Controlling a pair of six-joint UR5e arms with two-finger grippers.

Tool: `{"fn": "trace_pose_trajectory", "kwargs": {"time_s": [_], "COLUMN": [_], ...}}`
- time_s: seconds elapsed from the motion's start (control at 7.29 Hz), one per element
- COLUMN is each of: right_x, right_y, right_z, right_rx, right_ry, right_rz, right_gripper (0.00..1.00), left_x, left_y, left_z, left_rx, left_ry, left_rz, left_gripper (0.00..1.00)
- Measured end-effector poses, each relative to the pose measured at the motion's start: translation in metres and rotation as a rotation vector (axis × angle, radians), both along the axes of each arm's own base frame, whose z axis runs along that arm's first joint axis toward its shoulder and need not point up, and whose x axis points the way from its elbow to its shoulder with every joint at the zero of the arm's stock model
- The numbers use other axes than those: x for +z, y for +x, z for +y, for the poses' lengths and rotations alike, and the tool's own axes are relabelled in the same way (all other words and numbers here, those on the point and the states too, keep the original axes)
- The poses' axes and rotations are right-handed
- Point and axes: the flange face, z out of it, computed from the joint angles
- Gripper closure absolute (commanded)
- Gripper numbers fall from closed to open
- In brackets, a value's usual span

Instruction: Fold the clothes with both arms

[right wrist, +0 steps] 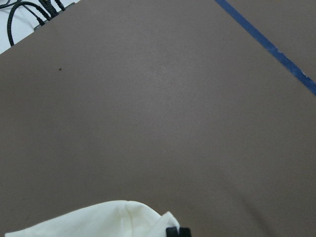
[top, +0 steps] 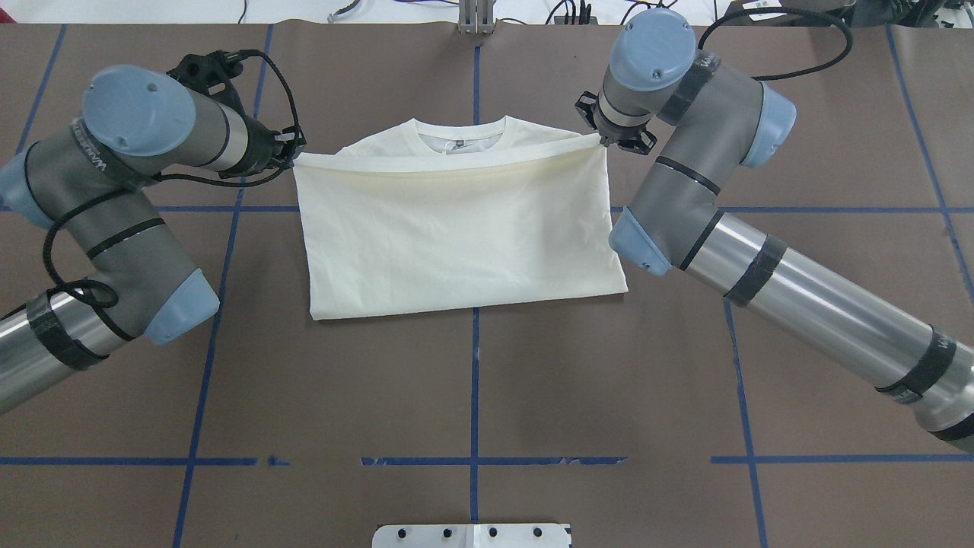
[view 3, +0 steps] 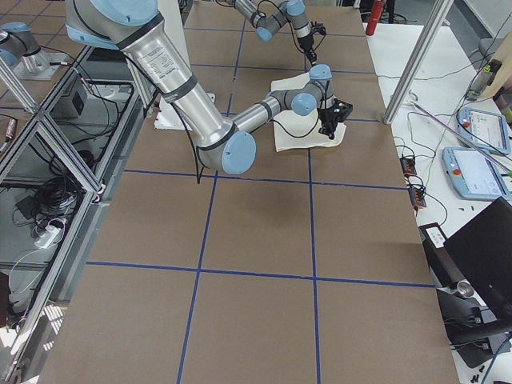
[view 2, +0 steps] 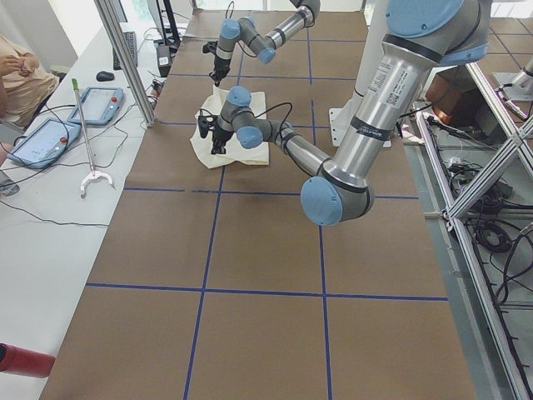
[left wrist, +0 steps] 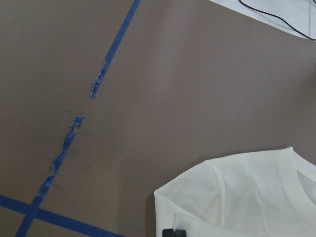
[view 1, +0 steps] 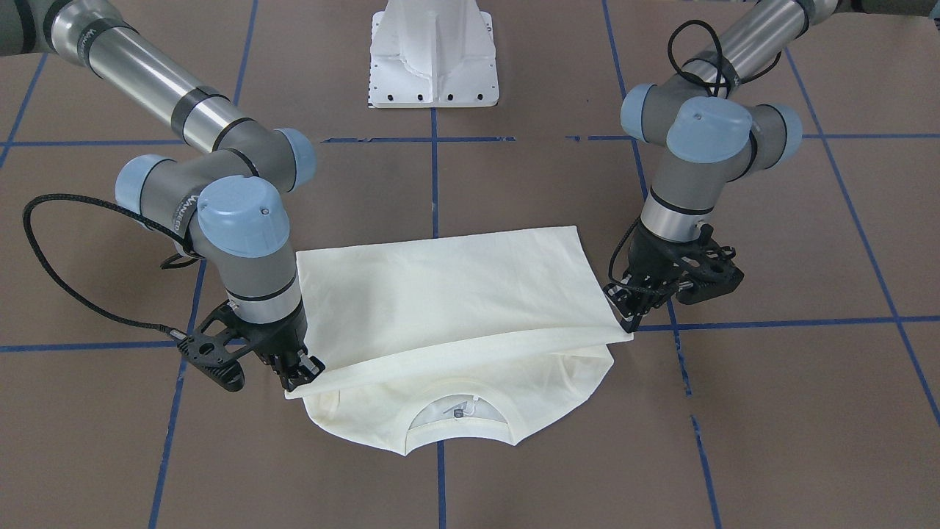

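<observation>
You have one cream T-shirt (top: pixel 456 236) on the table. Robot arms: two, the left arm (top: pixel 114 236) and the right arm (top: pixel 799 293). Black two-finger grippers: two, the left gripper (view 1: pixel 629 323) and the right gripper (view 1: pixel 302 376), one per arm. White pedestal base (view 1: pixel 435 59): one. On your side bench, teach pendants: two, near pendant (view 2: pixel 46 142) and far pendant (view 2: pixel 105 104); grabber stick (view 2: pixel 86 137): one; computer mouse (view 2: pixel 104 76): one.

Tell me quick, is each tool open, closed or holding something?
Left tool: closed, pinching a corner of the T-shirt.
Right tool: closed, pinching the opposite corner.
</observation>
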Motion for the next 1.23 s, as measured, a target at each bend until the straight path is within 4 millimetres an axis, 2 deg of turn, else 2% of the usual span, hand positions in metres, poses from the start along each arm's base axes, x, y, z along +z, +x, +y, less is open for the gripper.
{"fn": "trace_pose_trajectory", "kwargs": {"time_s": [0.14,0.41,0.55,0.69,0.82,0.96,1.1,1.23], "right_x": [0.005,0.007,0.005,-0.002,-0.014,-0.019,-0.01,0.004], "right_y": [-0.002,-0.006,-0.008,-0.006,0.004,0.02,0.034,0.04], "right_z": [-0.001,-0.001,0.001,0.004,0.015,0.046,0.091,0.133], "right_rx": [-0.003,-0.01,-0.013,-0.013,-0.02,-0.043,-0.065,-0.069], "right_ry": [-0.001,-0.002,0.001,0.012,0.027,0.039,0.037,0.019], "right_rz": [0.004,0.009,0.005,-0.008,-0.044,-0.093,-0.133,-0.156], "right_gripper": [0.83,0.53,0.41,0.38,0.3,0.26,0.25,0.22], "left_x": [0.008,0.007,0.005,0.001,-0.013,-0.025,-0.024,-0.019], "left_y": [0.006,0.018,0.019,0.015,0.005,-0.013,-0.034,-0.046], "left_z": [-0.005,-0.016,-0.019,-0.019,-0.015,0.0,0.023,0.039], "left_rx": [0.001,0.002,0.002,0.002,0.0,0.0,0.014,0.033], "left_ry": [0.002,0.007,0.011,0.024,0.047,0.071,0.079,0.075], "left_rz": [0.001,0.007,0.008,0.011,0.031,0.061,0.084,0.096], "left_gripper": [0.86,0.54,0.53,0.52,0.51,0.51,0.5,0.49]}}
